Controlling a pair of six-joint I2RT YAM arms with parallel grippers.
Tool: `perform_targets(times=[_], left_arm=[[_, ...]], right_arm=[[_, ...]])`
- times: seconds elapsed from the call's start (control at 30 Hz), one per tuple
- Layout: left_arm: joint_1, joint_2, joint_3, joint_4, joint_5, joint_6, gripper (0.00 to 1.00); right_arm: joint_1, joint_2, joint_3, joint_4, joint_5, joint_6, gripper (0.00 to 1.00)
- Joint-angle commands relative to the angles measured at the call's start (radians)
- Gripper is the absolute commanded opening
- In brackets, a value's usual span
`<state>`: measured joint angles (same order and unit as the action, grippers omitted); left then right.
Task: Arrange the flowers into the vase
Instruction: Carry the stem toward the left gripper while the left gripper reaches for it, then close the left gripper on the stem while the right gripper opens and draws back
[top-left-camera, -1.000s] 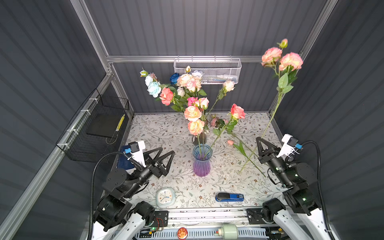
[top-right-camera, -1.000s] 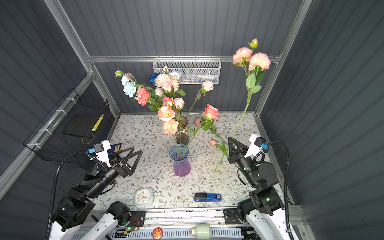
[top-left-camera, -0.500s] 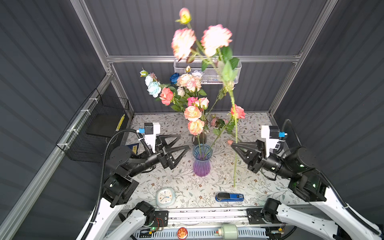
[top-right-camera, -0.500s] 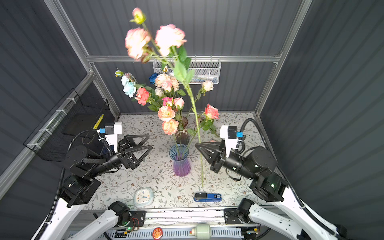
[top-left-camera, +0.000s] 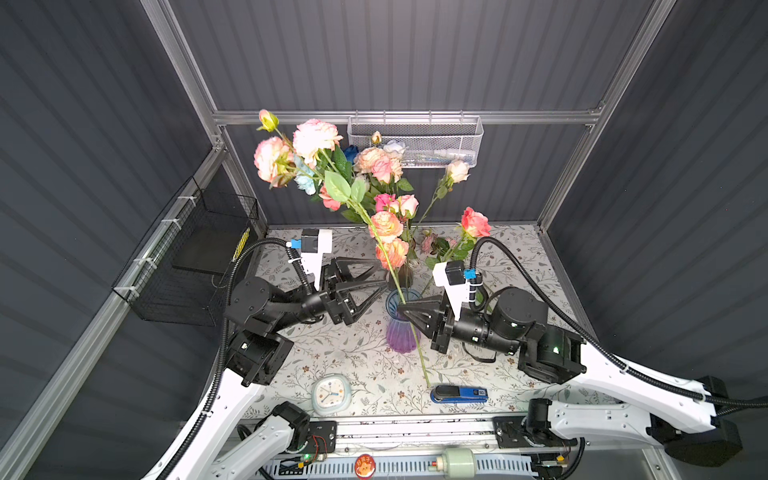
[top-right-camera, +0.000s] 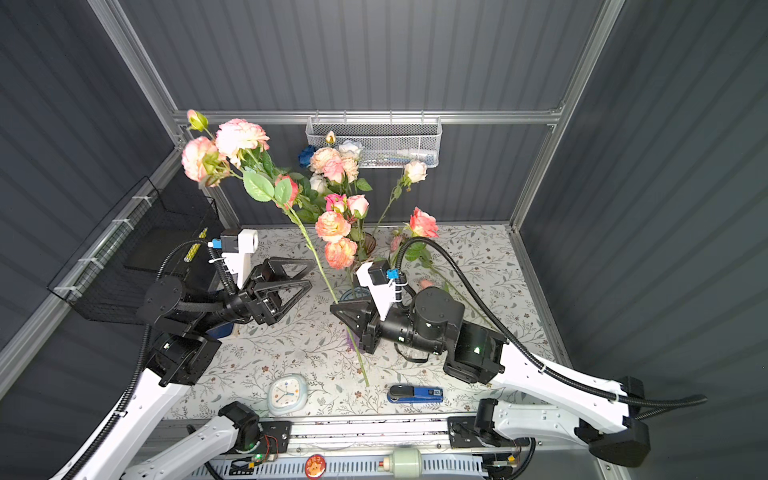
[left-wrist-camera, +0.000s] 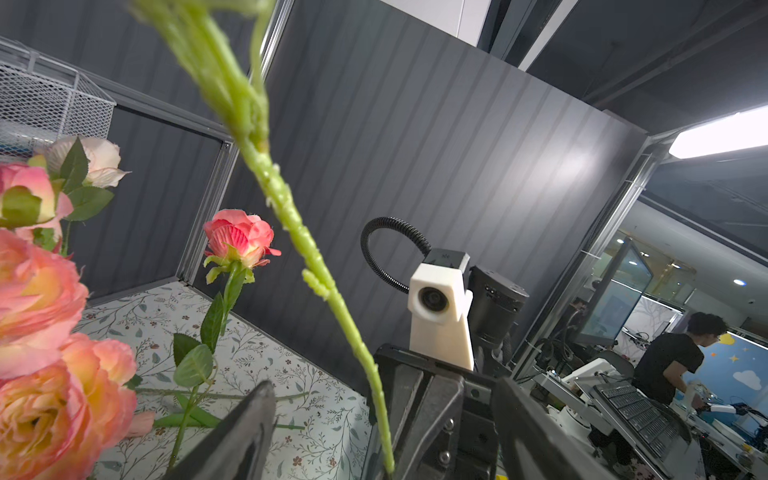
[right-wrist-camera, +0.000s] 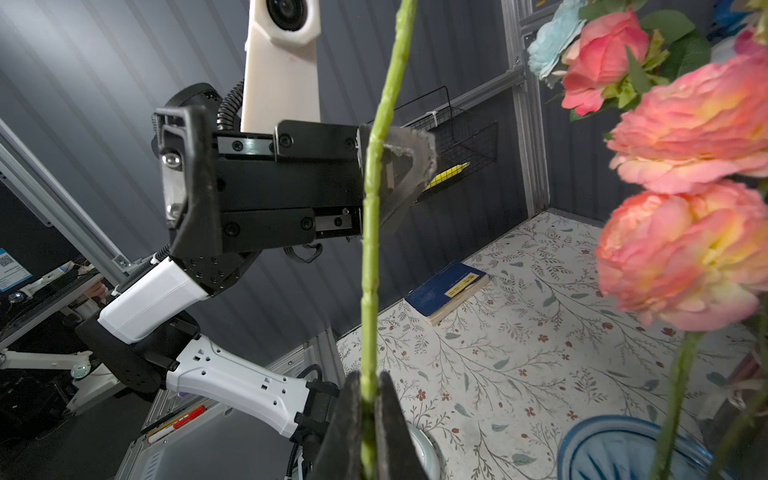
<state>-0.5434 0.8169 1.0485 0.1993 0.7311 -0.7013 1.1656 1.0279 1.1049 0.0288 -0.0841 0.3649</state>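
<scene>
The right arm (top-left-camera: 615, 374) is reaching in low from the right, forearm lying almost level and wrist camera sitting on top. The right gripper (top-left-camera: 401, 309) is pointing toward the middle, its jaws pinching a flower stem (right-wrist-camera: 370, 249) that is rising through the grip. The left arm (top-left-camera: 232, 399) is coming in from the left with its elbow raised. The left gripper (top-left-camera: 383, 277) is facing the right one, jaws standing wide apart, tips just short of the stem

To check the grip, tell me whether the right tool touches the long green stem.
Touching. The right wrist view shows the right tool shut on the stem with no gap.
</scene>
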Motion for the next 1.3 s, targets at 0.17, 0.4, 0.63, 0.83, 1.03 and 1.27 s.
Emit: perform_targets(times=[0.17,0.4,0.63,0.83,1.03,1.27], left_arm=[[0.003,0.012,0.037,0.043,0.029,-0.004,0.58],[0.004,0.010,0.041,0.058,0.027,-0.005,0.23],[0.003,0.008,0.086,-0.060,-0.029,0.075,0.00],[0.003,0.003,0.136,-0.196,-0.114,0.205,0.00],[0.004,0.032,0.184,-0.281,-0.242,0.354,0.00],[0.004,0.134,0.224,-0.159,-0.286,0.393,0.00]], right_arm=[[0.022,0.044,0.056,0.065,-0.002,-0.013,0.00],[0.023,0.072,0.038,0.048,0.015,0.005,0.00],[0.024,0.069,0.021,0.007,0.046,0.016,0.09],[0.025,-0.030,-0.030,-0.033,0.119,-0.026,0.59],[0.022,-0.204,-0.089,-0.091,0.264,-0.078,0.63],[0.023,-0.341,-0.118,-0.142,0.351,-0.103,0.63]])
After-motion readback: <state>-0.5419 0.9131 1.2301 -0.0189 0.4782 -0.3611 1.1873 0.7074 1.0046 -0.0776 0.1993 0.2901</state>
